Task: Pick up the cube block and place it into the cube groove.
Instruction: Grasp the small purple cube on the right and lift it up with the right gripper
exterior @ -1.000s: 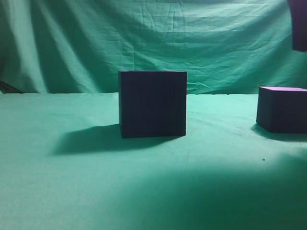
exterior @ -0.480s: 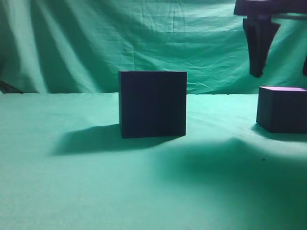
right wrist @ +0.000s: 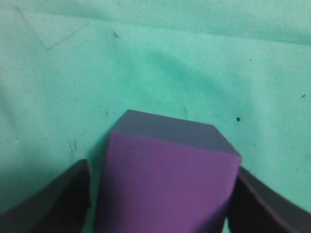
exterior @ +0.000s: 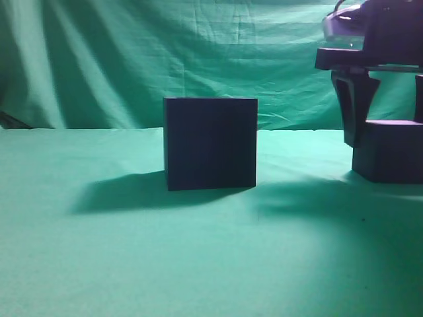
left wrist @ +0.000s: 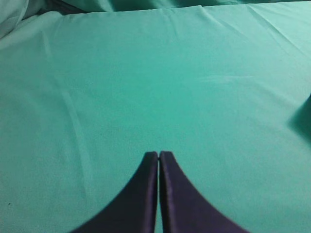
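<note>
The cube block [exterior: 390, 153], small and dark purple, sits on the green cloth at the right edge of the exterior view. In the right wrist view its lighter purple top face [right wrist: 170, 165] fills the lower middle. My right gripper [exterior: 387, 132] is open and lowered over it, one finger on each side [right wrist: 163, 206]. A thin gap shows by the left finger. The cube groove [exterior: 210, 143], a larger near-black box, stands at the centre, well to the left of the block. My left gripper [left wrist: 158, 155] is shut and empty over bare cloth.
A green cloth [exterior: 132, 264] covers the table and hangs as a backdrop [exterior: 132, 59]. The cube groove casts a shadow [exterior: 119, 191] to its left. The table's far edge [left wrist: 146, 9] shows in the left wrist view.
My right gripper has come down from the top right corner until its open fingers straddle the cube block. The cube block and the cube groove have not moved.
</note>
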